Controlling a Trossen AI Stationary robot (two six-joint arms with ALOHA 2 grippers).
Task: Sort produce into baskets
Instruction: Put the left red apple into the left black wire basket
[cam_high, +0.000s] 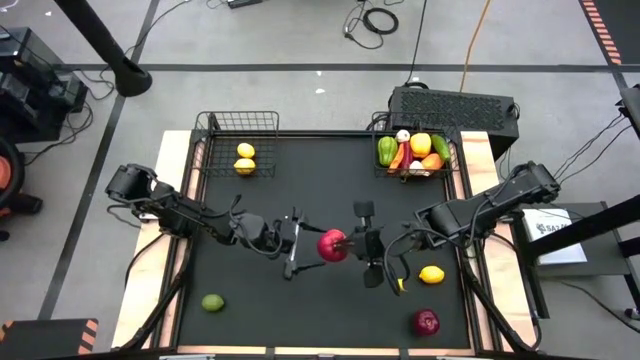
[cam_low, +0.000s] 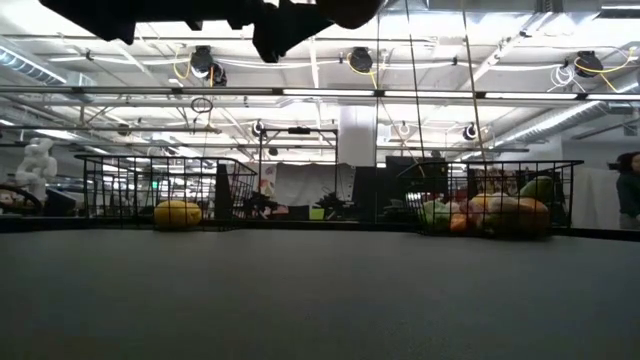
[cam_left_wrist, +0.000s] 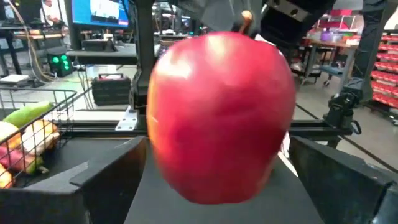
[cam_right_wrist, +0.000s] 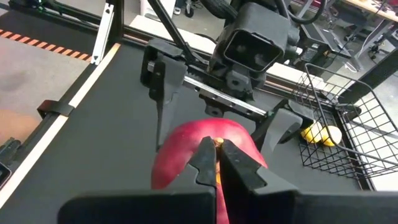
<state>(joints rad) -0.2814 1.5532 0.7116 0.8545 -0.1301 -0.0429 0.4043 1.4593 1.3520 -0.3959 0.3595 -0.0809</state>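
Note:
A red apple hangs over the middle of the black table, between my two arms. My right gripper is shut on it from the table's right. My left gripper reaches in level from the left and is open; its fingers stand on either side of the apple, apart from it. At the far left, the left basket holds two lemons. At the far right, the right basket holds peppers and other produce. My right gripper pinches the apple's stem between its two fingertips. The fingers come from the table's right, slanting down. The apple hangs under the fingertips, stem up, clear of the table.
A lime lies near the front left of the table. A lemon and a dark red apple lie at the front right. A black perforated box stands behind the right basket. A person shows beyond the table.

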